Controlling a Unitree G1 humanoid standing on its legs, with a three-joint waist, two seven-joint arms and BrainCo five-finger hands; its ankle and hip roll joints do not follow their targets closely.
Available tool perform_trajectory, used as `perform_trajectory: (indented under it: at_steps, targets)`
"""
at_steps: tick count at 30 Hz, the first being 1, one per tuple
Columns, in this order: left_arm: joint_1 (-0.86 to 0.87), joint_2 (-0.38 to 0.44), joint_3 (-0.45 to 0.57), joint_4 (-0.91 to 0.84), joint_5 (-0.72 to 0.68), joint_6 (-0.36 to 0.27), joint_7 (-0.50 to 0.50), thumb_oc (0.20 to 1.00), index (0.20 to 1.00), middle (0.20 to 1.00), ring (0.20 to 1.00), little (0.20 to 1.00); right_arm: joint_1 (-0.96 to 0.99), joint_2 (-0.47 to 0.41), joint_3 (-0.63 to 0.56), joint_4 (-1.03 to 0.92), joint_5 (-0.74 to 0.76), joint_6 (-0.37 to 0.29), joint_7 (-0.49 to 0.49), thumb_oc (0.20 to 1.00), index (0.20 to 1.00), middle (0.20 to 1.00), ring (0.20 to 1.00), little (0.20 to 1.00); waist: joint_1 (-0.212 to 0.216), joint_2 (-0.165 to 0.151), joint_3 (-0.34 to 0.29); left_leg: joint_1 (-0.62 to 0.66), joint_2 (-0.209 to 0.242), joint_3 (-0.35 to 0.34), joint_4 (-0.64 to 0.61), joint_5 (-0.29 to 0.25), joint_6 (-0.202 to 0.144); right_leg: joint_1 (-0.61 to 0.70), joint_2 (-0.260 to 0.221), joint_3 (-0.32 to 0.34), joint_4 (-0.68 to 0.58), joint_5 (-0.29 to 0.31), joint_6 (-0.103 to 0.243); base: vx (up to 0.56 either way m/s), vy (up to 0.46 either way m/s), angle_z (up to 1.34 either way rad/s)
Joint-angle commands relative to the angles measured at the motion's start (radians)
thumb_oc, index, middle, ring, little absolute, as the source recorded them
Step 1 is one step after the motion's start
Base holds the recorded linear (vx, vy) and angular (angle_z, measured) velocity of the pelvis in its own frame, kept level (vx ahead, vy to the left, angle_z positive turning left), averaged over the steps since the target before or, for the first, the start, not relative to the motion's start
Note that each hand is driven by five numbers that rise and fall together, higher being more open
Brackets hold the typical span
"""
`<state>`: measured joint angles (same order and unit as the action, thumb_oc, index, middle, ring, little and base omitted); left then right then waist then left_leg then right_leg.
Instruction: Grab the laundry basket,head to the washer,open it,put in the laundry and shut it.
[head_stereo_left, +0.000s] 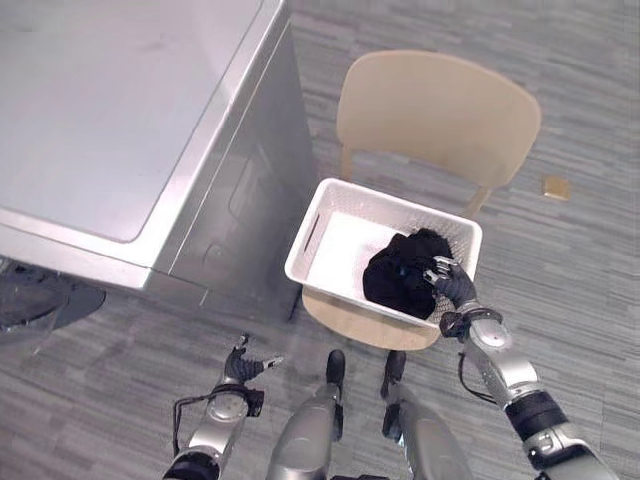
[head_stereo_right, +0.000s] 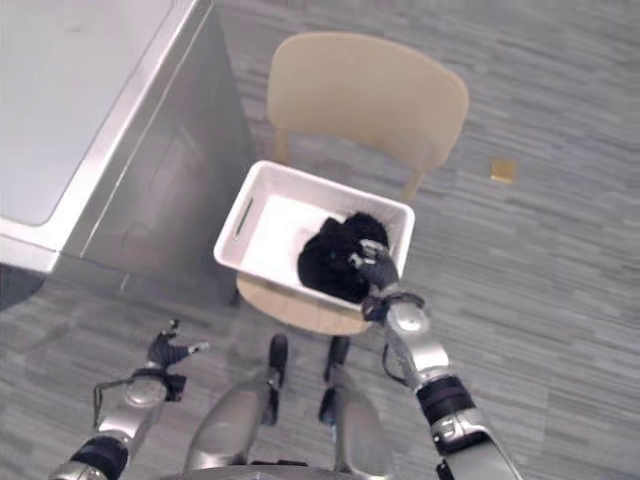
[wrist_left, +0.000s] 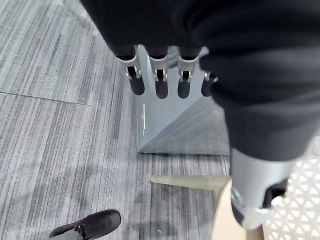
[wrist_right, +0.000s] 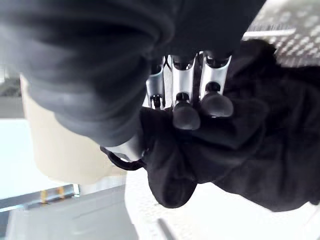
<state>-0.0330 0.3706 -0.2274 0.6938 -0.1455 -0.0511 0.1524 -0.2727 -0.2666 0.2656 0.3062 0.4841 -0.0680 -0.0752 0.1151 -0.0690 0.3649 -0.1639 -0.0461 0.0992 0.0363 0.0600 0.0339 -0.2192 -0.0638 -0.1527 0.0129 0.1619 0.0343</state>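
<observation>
A white laundry basket (head_stereo_left: 318, 225) stands on the seat of a beige chair (head_stereo_left: 440, 110). A heap of black laundry (head_stereo_left: 400, 275) lies in its near right corner. My right hand (head_stereo_left: 455, 290) reaches over the basket's near rim into that heap. In the right wrist view its fingers (wrist_right: 182, 95) and thumb curl into the black cloth (wrist_right: 250, 150) and pinch it. The silver-grey washer (head_stereo_left: 100, 120) stands to the left of the chair, its flat top towards me. My left hand (head_stereo_left: 240, 368) hangs low beside the washer's corner (wrist_left: 175, 130), fingers (wrist_left: 160, 80) straight and holding nothing.
The chair's backrest rises behind the basket. A small tan object (head_stereo_left: 555, 187) lies on the grey carpet to the right of the chair. Something dark and round (head_stereo_left: 40, 300) sticks out low at the washer's near left side.
</observation>
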Motion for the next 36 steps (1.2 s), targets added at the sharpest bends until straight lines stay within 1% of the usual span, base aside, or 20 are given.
perform_trajectory:
  at_steps: [1, 2, 3, 4, 5, 8, 10, 11, 12, 14, 16, 17, 20, 22, 23, 24, 25, 28, 29, 36]
  targets:
    - [0.004, 0.009, 0.004, -0.045, 0.008, -0.009, 0.006, 1.0, 1.0, 1.0, 1.0, 1.0, -0.01, -0.023, 0.022, -0.141, 0.196, -0.084, 0.1, 0.2, 0.2, 0.2, 0.2, 0.2, 0.017, 0.024, -0.038, -0.016, 0.028, -0.03, -0.006, 0.013, -0.031, 0.016, -0.06, 0.029, 0.19, -0.113, 0.117, -0.11, -0.053, -0.28]
    - [-0.009, 0.017, 0.002, -0.069, -0.005, -0.016, 0.011, 1.0, 1.0, 1.0, 1.0, 1.0, 0.007, -0.026, 0.023, -0.225, 0.259, -0.091, 0.126, 0.2, 0.2, 0.2, 0.2, 0.2, 0.008, 0.03, -0.034, -0.043, 0.036, -0.054, 0.031, 0.023, -0.029, 0.008, -0.021, 0.104, 0.288, -0.171, 0.107, -0.17, -0.083, 0.03]
    - [-0.014, 0.021, 0.0, -0.092, -0.012, -0.02, 0.008, 1.0, 1.0, 1.0, 1.0, 1.0, 0.02, -0.027, 0.023, -0.251, 0.272, -0.097, 0.133, 0.2, 0.2, 0.2, 0.2, 0.2, 0.012, 0.038, -0.044, -0.065, 0.047, -0.064, 0.039, 0.037, -0.03, 0.017, -0.001, 0.128, 0.31, -0.183, 0.1, -0.14, -0.073, 0.49]
    - [-0.012, 0.021, -0.001, -0.094, -0.012, -0.019, 0.008, 1.0, 1.0, 1.0, 1.0, 1.0, 0.022, -0.027, 0.023, -0.253, 0.272, -0.097, 0.133, 0.2, 0.2, 0.2, 0.2, 0.2, 0.011, 0.036, -0.045, -0.067, 0.045, -0.064, 0.042, 0.035, -0.03, 0.015, -0.003, 0.128, 0.315, -0.188, 0.1, -0.1, -0.104, 0.76]
    - [-0.006, 0.026, 0.0, -0.122, -0.019, -0.024, 0.003, 1.0, 1.0, 1.0, 1.0, 1.0, 0.053, -0.032, 0.005, -0.309, 0.275, -0.099, 0.144, 0.2, 0.2, 0.2, 0.2, 0.2, 0.017, 0.036, -0.072, -0.09, 0.044, -0.091, 0.05, 0.05, -0.034, 0.051, 0.015, 0.157, 0.365, -0.227, 0.086, -0.05, -0.079, 0.63]
    - [0.004, 0.032, -0.003, -0.155, -0.02, -0.03, 0.001, 1.0, 1.0, 1.0, 1.0, 1.0, 0.079, -0.027, -0.006, -0.346, 0.28, -0.107, 0.15, 0.2, 0.2, 0.2, 0.2, 0.2, 0.029, 0.039, -0.108, -0.107, 0.047, -0.121, 0.038, 0.079, -0.048, 0.101, 0.044, 0.192, 0.374, -0.242, 0.077, -0.04, -0.141, 0.38]
    - [0.011, 0.033, -0.001, -0.193, -0.024, -0.036, 0.001, 1.0, 1.0, 1.0, 1.0, 1.0, 0.072, -0.028, -0.004, -0.368, 0.257, -0.109, 0.136, 0.2, 0.2, 0.2, 0.2, 0.2, 0.052, 0.035, -0.133, -0.135, 0.048, -0.132, 0.034, 0.106, -0.07, 0.178, 0.042, 0.195, 0.298, -0.28, 0.066, -0.11, -0.18, 0.5]
    - [0.014, 0.035, 0.003, -0.211, -0.029, -0.036, 0.006, 1.0, 1.0, 1.0, 1.0, 1.0, 0.066, -0.028, -0.004, -0.371, 0.254, -0.116, 0.129, 0.2, 0.2, 0.2, 0.2, 0.2, 0.059, 0.034, -0.136, -0.148, 0.046, -0.139, 0.023, 0.133, -0.084, 0.209, 0.058, 0.204, 0.24, -0.304, 0.049, -0.21, -0.223, 0.52]
    - [0.03, 0.04, 0.012, -0.266, -0.047, -0.038, 0.013, 1.0, 1.0, 1.0, 1.0, 1.0, 0.051, -0.038, -0.003, -0.384, 0.236, -0.122, 0.11, 0.2, 0.2, 0.2, 0.2, 0.2, 0.076, 0.043, -0.142, -0.173, 0.045, -0.147, -0.002, 0.18, -0.116, 0.235, 0.081, 0.184, 0.154, -0.315, 0.03, -0.24, -0.241, 0.43]
    - [0.042, 0.038, 0.016, -0.299, -0.056, -0.033, 0.012, 1.0, 1.0, 1.0, 1.0, 1.0, 0.05, -0.042, -0.011, -0.401, 0.234, -0.122, 0.097, 0.2, 0.2, 0.2, 0.2, 0.2, 0.077, 0.055, -0.142, -0.185, 0.044, -0.156, -0.013, 0.2, -0.126, 0.241, 0.098, 0.179, 0.126, -0.321, 0.017, -0.18, -0.154, 0.22]
    - [0.062, 0.04, 0.021, -0.4, -0.065, -0.042, 0.008, 1.0, 1.0, 1.0, 1.0, 1.0, 0.039, -0.074, -0.017, -0.423, 0.19, -0.118, 0.079, 0.2, 0.2, 0.2, 0.2, 0.2, 0.072, 0.086, -0.125, -0.194, 0.033, -0.163, -0.034, 0.223, -0.155, 0.234, 0.12, 0.146, 0.106, -0.312, 0.002, -0.21, -0.116, 0.6]
    - [0.063, 0.04, 0.022, -0.402, -0.065, -0.041, 0.008, 1.0, 1.0, 1.0, 1.0, 1.0, 0.039, -0.074, -0.017, -0.423, 0.19, -0.117, 0.078, 0.2, 0.2, 0.2, 0.2, 0.2, 0.069, 0.087, -0.124, -0.194, 0.032, -0.165, -0.034, 0.223, -0.155, 0.236, 0.12, 0.143, 0.106, -0.312, 0.002, -0.22, -0.075, 0.75]
    - [0.051, 0.057, 0.013, -0.496, -0.037, -0.048, 0.0, 1.0, 1.0, 1.0, 1.0, 1.0, 0.036, -0.084, -0.021, -0.439, 0.177, -0.112, 0.07, 0.2, 0.2, 0.2, 0.2, 0.2, 0.023, 0.07, -0.115, -0.162, 0.038, -0.07, 0.038, 0.152, -0.118, 0.214, 0.079, 0.092, 0.1, -0.272, 0.011, -0.28, -0.025, 0.76]
    - [0.033, 0.074, 0.0, -0.563, -0.01, -0.061, -0.015, 1.0, 1.0, 1.0, 1.0, 1.0, 0.03, -0.087, -0.011, -0.464, 0.175, -0.108, 0.073, 0.2, 0.2, 0.2, 0.2, 0.2, -0.012, 0.044, -0.128, -0.116, 0.047, -0.047, 0.115, 0.064, -0.1, 0.189, 0.042, 0.05, 0.083, -0.232, 0.01, -0.3, -0.051, 1.06]
    - [0.01, 0.085, -0.021, -0.605, 0.021, -0.073, -0.017, 1.0, 1.0, 1.0, 1.0, 1.0, 0.022, -0.079, 0.003, -0.486, 0.186, -0.112, 0.076, 0.2, 0.2, 0.2, 0.2, 0.2, -0.038, 0.022, -0.148, -0.068, 0.05, -0.057, 0.169, -0.006, -0.1, 0.176, 0.017, 0.021, 0.064, -0.206, 0.01, -0.2, -0.029, 1.17]
    - [0.01, 0.085, -0.02, -0.605, 0.021, -0.072, -0.017, 1.0, 1.0, 1.0, 1.0, 1.0, 0.021, -0.079, 0.003, -0.486, 0.186, -0.111, 0.076, 0.2, 0.2, 0.2, 0.2, 0.2, -0.039, 0.022, -0.148, -0.071, 0.05, -0.059, 0.167, -0.002, -0.1, 0.175, 0.017, 0.019, 0.062, -0.201, 0.01, -0.16, -0.022, 1.19]
    - [-0.007, 0.086, -0.039, -0.629, 0.034, -0.078, -0.016, 1.0, 1.0, 1.0, 1.0, 1.0, 0.013, -0.072, 0.018, -0.495, 0.2, -0.115, 0.081, 0.2, 0.2, 0.2, 0.2, 0.2, -0.051, 0.015, -0.159, -0.043, 0.061, -0.065, 0.185, -0.019, -0.103, 0.169, 0.008, 0.002, 0.052, -0.188, 0.011, -0.09, 0.01, 0.7]
    - [-0.054, 0.073, -0.098, -0.637, 0.047, -0.078, -0.004, 1.0, 1.0, 1.0, 1.0, 1.0, -0.009, -0.06, 0.048, -0.526, 0.223, -0.117, 0.08, 0.2, 0.2, 0.2, 0.2, 0.2, -0.085, 0.013, -0.193, 0.063, 0.102, -0.057, 0.13, -0.041, -0.113, 0.16, -0.006, -0.042, 0.039, -0.169, 0.02, -0.05, 0.062, 0.39]
    - [-0.073, 0.053, -0.146, -0.639, 0.064, -0.075, -0.002, 1.0, 1.0, 1.0, 1.0, 1.0, -0.026, -0.059, 0.06, -0.554, 0.221, -0.119, 0.074, 0.2, 0.2, 0.2, 0.2, 0.2, -0.105, 0.028, -0.223, 0.099, 0.109, -0.038, 0.018, -0.027, -0.115, 0.177, 0.006, -0.06, 0.03, -0.173, 0.029, 0.07, 0.074, 0.59]
    - [-0.11, 0.015, -0.228, -0.618, 0.102, -0.064, 0.016, 1.0, 1.0, 1.0, 1.0, 1.0, -0.087, -0.03, 0.119, -0.594, 0.24, -0.125, 0.064, 0.2, 0.2, 0.2, 0.2, 0.2, -0.117, 0.033, -0.258, 0.178, 0.085, -0.032, -0.095, -0.014, -0.106, 0.211, 0.01, -0.048, 0.019, -0.166, 0.041, 0.05, 0.083, 0.18]
